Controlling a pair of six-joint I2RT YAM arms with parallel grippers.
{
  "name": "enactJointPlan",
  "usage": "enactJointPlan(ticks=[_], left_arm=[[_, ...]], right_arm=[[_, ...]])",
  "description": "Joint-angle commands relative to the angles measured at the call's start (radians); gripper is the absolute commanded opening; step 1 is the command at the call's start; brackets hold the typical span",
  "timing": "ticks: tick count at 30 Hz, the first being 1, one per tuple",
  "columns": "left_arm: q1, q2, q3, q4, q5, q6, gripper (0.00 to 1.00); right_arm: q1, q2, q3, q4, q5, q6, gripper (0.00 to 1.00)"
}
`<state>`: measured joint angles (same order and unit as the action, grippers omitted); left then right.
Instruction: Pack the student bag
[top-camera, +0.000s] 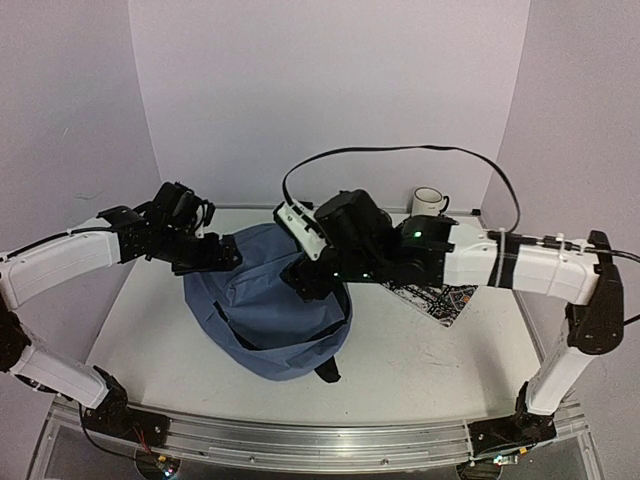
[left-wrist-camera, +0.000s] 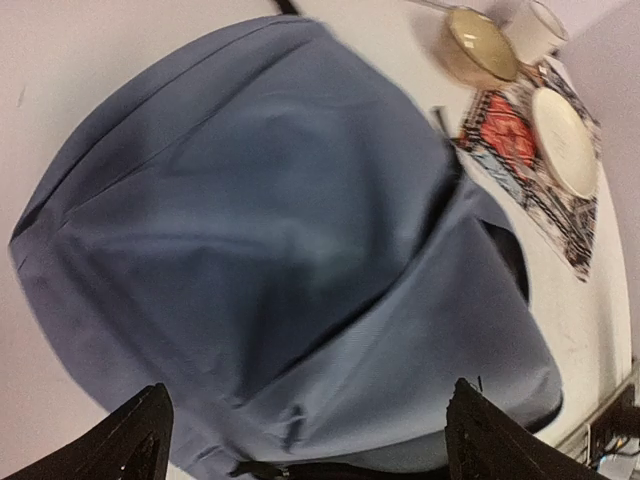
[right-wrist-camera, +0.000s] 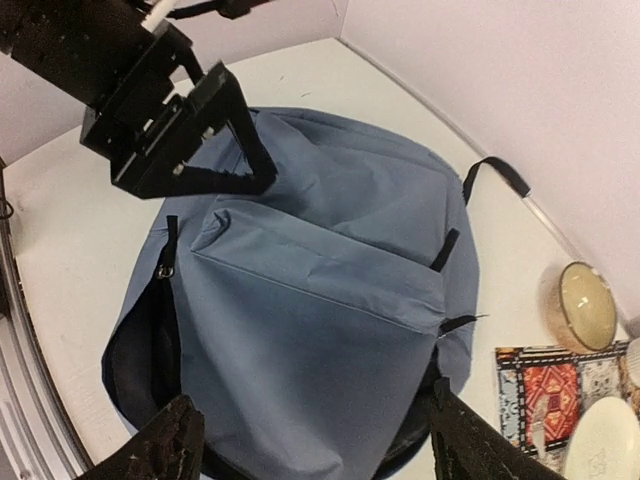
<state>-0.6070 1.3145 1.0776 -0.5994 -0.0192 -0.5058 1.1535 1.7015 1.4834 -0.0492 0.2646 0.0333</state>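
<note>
The slate-blue student bag (top-camera: 265, 310) lies flat in the middle of the table. Its main zip gapes dark along the near edge (top-camera: 290, 345) and shows in the right wrist view (right-wrist-camera: 140, 340). My left gripper (top-camera: 215, 255) is open and empty over the bag's far left edge; the bag (left-wrist-camera: 280, 230) fills its view between the wide-apart fingers (left-wrist-camera: 140, 440). My right gripper (top-camera: 310, 280) is open and empty above the bag's far right part. In the right wrist view the bag (right-wrist-camera: 320, 290) lies below its fingers (right-wrist-camera: 470, 445), and the left gripper (right-wrist-camera: 215, 150) shows at the top left.
A patterned mat (top-camera: 435, 297) lies right of the bag, with a white plate (left-wrist-camera: 565, 140) on it. A tan bowl (left-wrist-camera: 482, 45) and a white mug (top-camera: 428, 202) stand at the back right. White walls enclose the table on three sides.
</note>
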Motion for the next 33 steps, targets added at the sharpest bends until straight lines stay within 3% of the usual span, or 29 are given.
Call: enactJointPlan(ticks=[1, 7, 15, 18, 21, 28, 33], left_arm=[[0.112, -0.097, -0.129, 0.031, -0.024, -0.121, 0.96], [0.217, -0.142, -0.282, 0.16, 0.092, -0.186, 0.94], [0.228, -0.047, -0.387, 0.34, 0.21, -0.241, 0.88], [0.227, -0.033, -0.431, 0.43, 0.283, -0.274, 0.79], [0.228, -0.027, -0.464, 0.501, 0.357, -0.311, 0.64], [0.224, -0.093, -0.498, 0.555, 0.442, -0.352, 0.29], [0.199, -0.125, -0.521, 0.605, 0.486, -0.401, 0.1]], right_arm=[[-0.001, 0.114, 0.095, -0.023, -0.073, 0.115, 0.71], [-0.001, 0.217, 0.168, -0.019, -0.122, 0.169, 0.64], [0.003, 0.298, 0.211, 0.028, -0.174, 0.211, 0.59], [0.005, 0.326, 0.233, 0.041, -0.191, 0.22, 0.57], [0.007, 0.353, 0.259, 0.042, -0.208, 0.228, 0.56], [0.018, 0.42, 0.316, 0.086, -0.253, 0.249, 0.52], [0.024, 0.466, 0.359, 0.088, -0.28, 0.256, 0.51]])
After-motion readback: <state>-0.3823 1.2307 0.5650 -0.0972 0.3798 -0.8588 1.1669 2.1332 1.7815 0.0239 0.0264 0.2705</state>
